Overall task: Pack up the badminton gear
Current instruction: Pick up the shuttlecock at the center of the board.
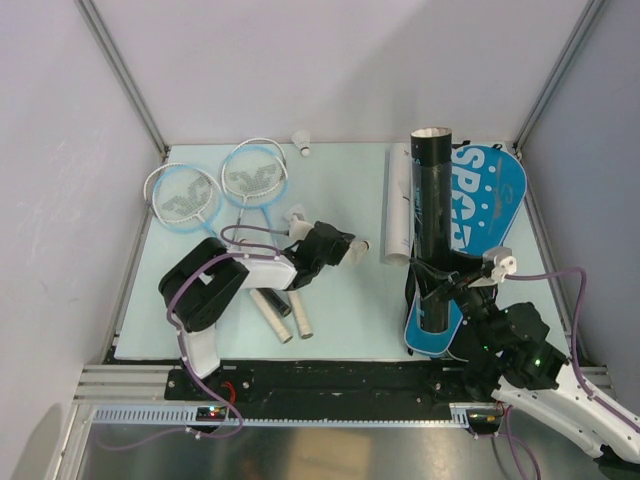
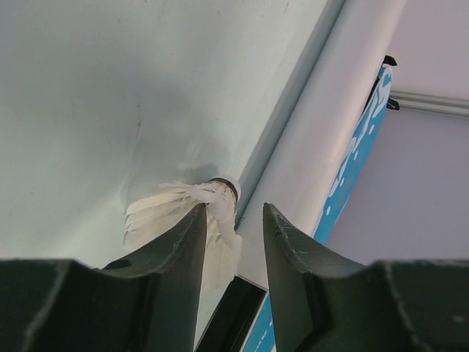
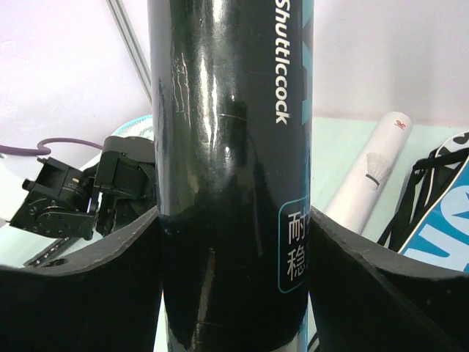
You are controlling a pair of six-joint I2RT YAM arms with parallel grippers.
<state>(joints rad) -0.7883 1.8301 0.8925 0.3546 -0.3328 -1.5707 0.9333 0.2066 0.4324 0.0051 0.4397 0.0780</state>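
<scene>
The left arm is sitting folded low over the table, forearm lying out to the right. This is keeping the left end effector close above the surface and pointing at the white tube. Its jaws are standing partly apart around a shuttlecock, which is lying on the table just beside that tube. The feathers are touching one finger while a gap is showing at the other.

The right arm is leaning inward from the near right corner. The right end effector is gripping the black tube from both sides near its lower end. The tube is pointing upward, open end at the top, between the white tube and the blue racket bag.

Two rackets are lying at the far left, heads side by side.
</scene>
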